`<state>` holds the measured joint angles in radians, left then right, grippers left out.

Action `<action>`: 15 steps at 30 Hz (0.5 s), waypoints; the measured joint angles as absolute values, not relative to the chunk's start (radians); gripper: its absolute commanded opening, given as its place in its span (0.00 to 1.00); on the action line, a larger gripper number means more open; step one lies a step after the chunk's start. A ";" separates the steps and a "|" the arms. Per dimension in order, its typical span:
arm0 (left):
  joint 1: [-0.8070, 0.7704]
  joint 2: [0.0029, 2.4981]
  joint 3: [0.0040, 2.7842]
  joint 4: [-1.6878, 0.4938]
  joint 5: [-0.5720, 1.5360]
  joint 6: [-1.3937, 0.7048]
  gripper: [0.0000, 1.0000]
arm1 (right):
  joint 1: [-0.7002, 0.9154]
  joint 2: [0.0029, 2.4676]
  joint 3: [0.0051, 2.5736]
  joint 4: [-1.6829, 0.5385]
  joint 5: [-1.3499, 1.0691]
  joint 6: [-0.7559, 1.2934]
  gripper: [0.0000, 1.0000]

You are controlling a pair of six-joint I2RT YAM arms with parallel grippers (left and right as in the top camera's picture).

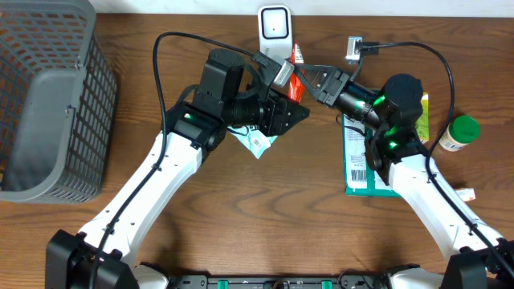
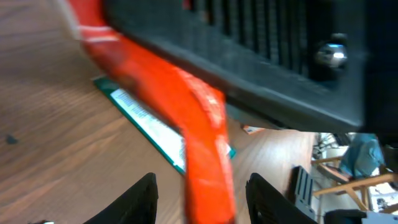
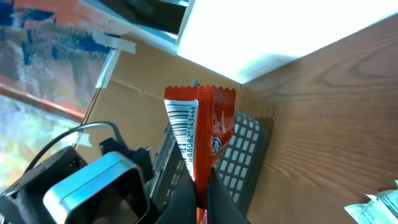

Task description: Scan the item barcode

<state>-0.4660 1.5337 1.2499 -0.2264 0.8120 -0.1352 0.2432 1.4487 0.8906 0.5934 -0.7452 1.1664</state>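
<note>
The item is a red snack packet [image 1: 294, 83] held up in the air just in front of the white barcode scanner [image 1: 274, 28] at the table's back edge. My right gripper [image 3: 202, 202] is shut on the packet's middle. Its white barcode strip [image 3: 186, 127] faces the right wrist camera, and the packet [image 3: 202, 124] is held roughly level. My left gripper [image 2: 202, 202] is open, its two black fingers [image 2: 140, 199] standing on either side of the packet [image 2: 199, 124] with gaps on both sides. In the overhead view both grippers meet at the packet, the left gripper [image 1: 295, 112] from the left and the right gripper [image 1: 312, 79] from the right.
A grey mesh basket [image 1: 48, 96] fills the left side. A green-and-white pouch [image 1: 361, 156] lies under the right arm, with a yellow-green packet [image 1: 422, 116] and a green-capped bottle [image 1: 459, 132] further right. A small white sachet [image 1: 257, 143] lies under the left wrist.
</note>
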 measured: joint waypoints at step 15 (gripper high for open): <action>-0.421 1.534 1.250 -0.231 0.840 -0.142 0.28 | 0.243 1.449 0.891 0.558 -0.736 1.120 0.01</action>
<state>-0.4213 1.5337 1.2499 -0.2306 0.8398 -0.1425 0.2432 1.4490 0.8906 0.5579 -0.7357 1.1198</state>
